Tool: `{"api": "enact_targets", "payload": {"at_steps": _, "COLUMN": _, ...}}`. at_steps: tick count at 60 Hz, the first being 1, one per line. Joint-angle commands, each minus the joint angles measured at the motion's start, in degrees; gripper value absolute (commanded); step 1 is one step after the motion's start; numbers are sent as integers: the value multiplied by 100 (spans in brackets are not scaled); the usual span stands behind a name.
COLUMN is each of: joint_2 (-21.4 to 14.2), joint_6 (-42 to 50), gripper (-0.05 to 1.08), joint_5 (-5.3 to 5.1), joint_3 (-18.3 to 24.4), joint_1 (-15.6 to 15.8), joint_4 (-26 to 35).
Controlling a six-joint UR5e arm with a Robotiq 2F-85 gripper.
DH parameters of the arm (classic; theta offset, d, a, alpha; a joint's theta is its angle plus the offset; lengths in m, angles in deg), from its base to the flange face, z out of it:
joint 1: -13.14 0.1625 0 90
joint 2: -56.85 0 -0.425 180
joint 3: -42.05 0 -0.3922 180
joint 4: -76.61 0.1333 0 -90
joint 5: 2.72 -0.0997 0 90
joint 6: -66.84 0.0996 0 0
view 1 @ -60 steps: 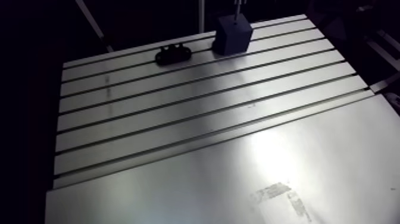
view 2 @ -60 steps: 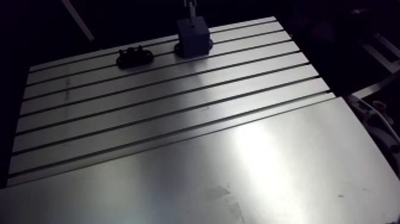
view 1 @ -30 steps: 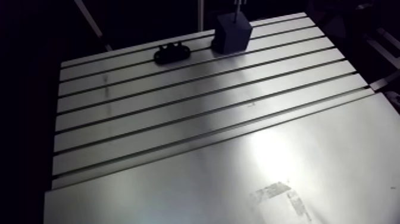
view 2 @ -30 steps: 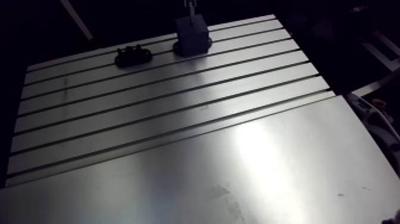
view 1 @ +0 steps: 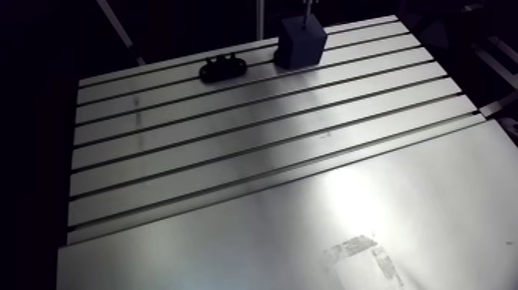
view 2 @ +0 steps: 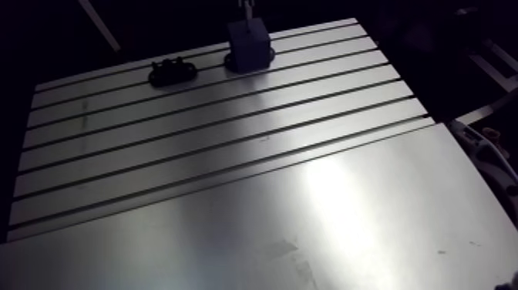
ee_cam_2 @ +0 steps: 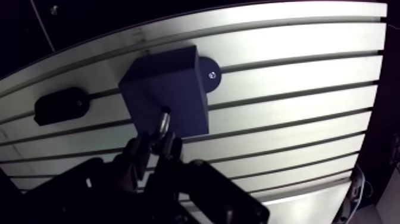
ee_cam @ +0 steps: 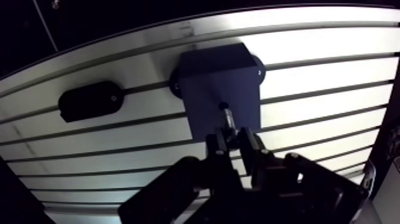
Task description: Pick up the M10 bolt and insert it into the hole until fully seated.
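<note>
Fingers (ee_cam: pixel 249 146) clamped narrow on M10 bolt (ee_cam: pixel 228 121). Bolt tip at hole (ee_cam: pixel 223 107) atop dark block (ee_cam: pixel 214 74) on bench (ee_cam: pixel 321 89). Seating depth unclear. Risks: tilted bolt jams on rim; off-axis push slips bolt in grip; early release leaves it proud.

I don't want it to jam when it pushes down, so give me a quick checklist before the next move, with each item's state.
1. The claw is shut on the bolt: ok.
2. Bolt tip at the hole in the block: ok.
3. Bolt fully seated: not ok, shank shows above the block.
4. Bolt in line with the hole: cannot tell.
5. Block standing on the table: ok.
</note>
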Motion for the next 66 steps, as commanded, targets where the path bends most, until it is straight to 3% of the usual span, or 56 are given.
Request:
{"api": "enact_targets", "payload": {"at_steps": 1, "joint_2": 16, "joint_6": 2, "gripper": 107, "joint_5": 0, "joint_3": 10, "joint_1": 4, "joint_4": -35}}
{"api": "enact_targets", "payload": {"at_steps": 66, "joint_2": 68, "joint_6": 10, "gripper": 107, "joint_5": -9, "joint_3": -50, "joint_1": 5, "joint_4": -51}}
